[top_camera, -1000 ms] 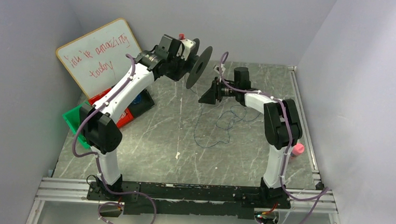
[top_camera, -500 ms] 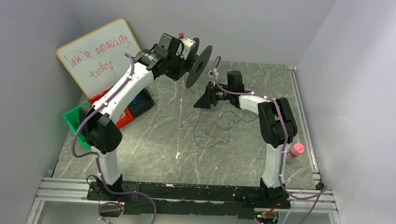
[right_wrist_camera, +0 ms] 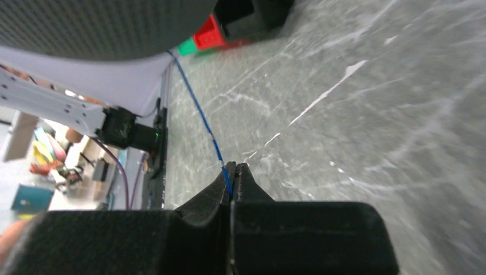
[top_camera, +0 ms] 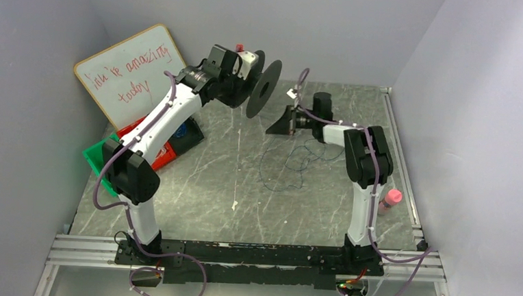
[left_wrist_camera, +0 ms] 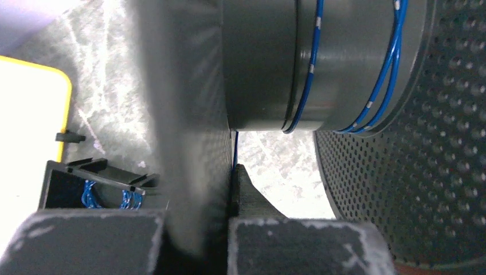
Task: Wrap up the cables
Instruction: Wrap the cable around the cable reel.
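My left gripper (top_camera: 244, 78) is raised at the back of the table, shut on a black perforated spool (top_camera: 263, 88). In the left wrist view its jaws (left_wrist_camera: 232, 172) pinch one spool flange (left_wrist_camera: 189, 143), and a few turns of the thin blue cable (left_wrist_camera: 313, 57) lie round the grey core (left_wrist_camera: 263, 63). My right gripper (top_camera: 271, 130) is just right of the spool and lower. Its jaws (right_wrist_camera: 234, 169) are shut on the blue cable (right_wrist_camera: 198, 106), which runs taut up toward the spool's flange (right_wrist_camera: 103, 28). The remaining cable (top_camera: 286, 170) lies in loose loops on the table below.
A whiteboard (top_camera: 129, 75) leans at the back left, with a green bin (top_camera: 97, 158) and a red bin (top_camera: 166, 152) below it. A pink bottle (top_camera: 393, 197) stands by the right arm. A small white scrap (top_camera: 235, 205) lies mid-table. A black box (left_wrist_camera: 97, 189) holds blue wires.
The right gripper has closed on the blue cable and barely moved overall. The left arm and spool have stayed still.
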Robot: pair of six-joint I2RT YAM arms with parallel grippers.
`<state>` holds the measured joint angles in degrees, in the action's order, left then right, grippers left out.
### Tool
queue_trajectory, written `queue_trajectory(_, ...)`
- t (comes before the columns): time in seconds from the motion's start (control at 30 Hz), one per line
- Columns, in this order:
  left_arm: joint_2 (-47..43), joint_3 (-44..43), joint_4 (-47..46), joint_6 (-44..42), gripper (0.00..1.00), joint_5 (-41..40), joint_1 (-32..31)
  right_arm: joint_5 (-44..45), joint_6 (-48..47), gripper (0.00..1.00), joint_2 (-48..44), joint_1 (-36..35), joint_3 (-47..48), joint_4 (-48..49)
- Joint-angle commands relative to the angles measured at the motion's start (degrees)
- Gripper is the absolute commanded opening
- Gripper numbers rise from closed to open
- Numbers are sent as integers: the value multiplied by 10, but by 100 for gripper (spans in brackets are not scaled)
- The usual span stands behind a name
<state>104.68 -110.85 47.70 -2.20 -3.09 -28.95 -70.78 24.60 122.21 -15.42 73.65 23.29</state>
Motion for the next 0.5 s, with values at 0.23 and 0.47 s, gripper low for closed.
queue_trajectory(0.23, -96, 75, -43, -107, 2, 158, 3, -28, 6, 0, -11, 105, 160, -196)
queue_trajectory(0.47, -127, 159, -110, -127, 2, 61, 0, -81, -1, 0, -43, 123, 194, -272)
